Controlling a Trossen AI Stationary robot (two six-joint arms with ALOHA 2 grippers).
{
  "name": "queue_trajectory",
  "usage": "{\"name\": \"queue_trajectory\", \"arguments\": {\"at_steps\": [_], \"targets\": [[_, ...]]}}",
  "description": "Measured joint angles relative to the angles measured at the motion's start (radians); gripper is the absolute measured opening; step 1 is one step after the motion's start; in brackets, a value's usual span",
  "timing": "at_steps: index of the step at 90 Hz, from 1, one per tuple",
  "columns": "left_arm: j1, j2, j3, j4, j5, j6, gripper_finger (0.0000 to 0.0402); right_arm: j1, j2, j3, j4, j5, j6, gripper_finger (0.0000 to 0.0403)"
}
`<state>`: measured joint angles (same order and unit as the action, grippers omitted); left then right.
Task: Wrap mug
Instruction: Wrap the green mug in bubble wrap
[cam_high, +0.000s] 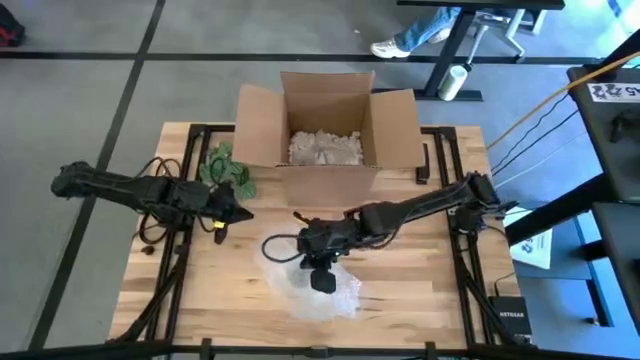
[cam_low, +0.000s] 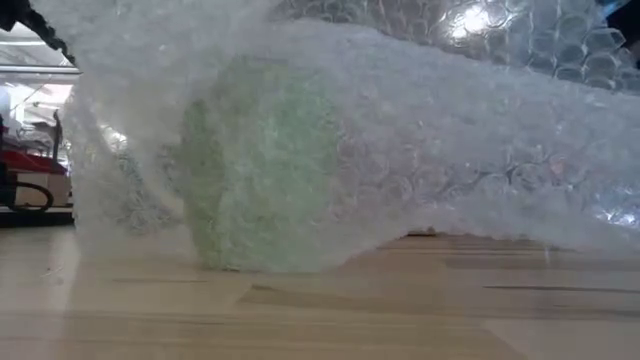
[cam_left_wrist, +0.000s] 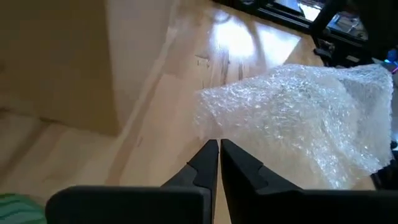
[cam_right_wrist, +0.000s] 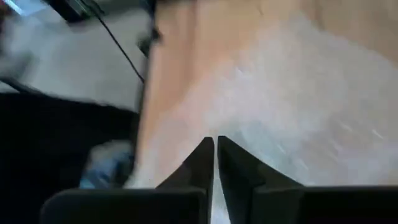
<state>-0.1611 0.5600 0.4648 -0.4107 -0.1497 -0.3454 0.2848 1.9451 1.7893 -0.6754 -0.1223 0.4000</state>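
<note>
The surface is pale wooden planks set on a dark metal frame. Around it lies a grey floor crossed by dark lines. At the far edge of the high view stands a desk leg with a black foot, and beside it a person's shoe — only the foot and a bit of blue trouser leg show. A yellow cable runs on the right, near a black box.
</note>
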Motion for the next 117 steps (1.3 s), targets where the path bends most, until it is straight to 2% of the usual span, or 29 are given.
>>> {"name": "queue_trajectory", "arguments": {"at_steps": [15, 32, 46, 70, 94, 117], "targets": [[-0.009, -0.030, 0.000, -0.064, 0.002, -0.059, 0.0000, -0.006, 0.120, 0.205, -0.181, -0.003, -0.016, 0.0001], [-0.073, -0.028, 0.000, -0.043, 0.008, -0.066, 0.0000, -0.003, 0.262, 0.338, -0.315, -0.030, -0.015, 0.0000], [-0.152, -0.028, 0.000, 0.020, 0.002, -0.068, 0.0000, -0.003, 0.303, 0.380, -0.351, -0.055, 0.013, 0.0000], [-0.334, -0.003, 0.000, 0.112, -0.112, -0.138, 0.0000, -0.004, 0.379, 0.379, -0.348, -0.098, 0.040, 0.0000], [-0.525, 0.210, 0.000, 0.231, -0.224, -0.223, 0.0000, -0.018, 0.445, 0.380, -0.398, -0.144, 0.040, 0.0000], [-0.592, 0.514, 0.000, 0.434, -0.285, -0.268, 0.0000, -0.019, 0.448, 0.378, -0.339, -0.144, 0.013, 0.0000]]}}
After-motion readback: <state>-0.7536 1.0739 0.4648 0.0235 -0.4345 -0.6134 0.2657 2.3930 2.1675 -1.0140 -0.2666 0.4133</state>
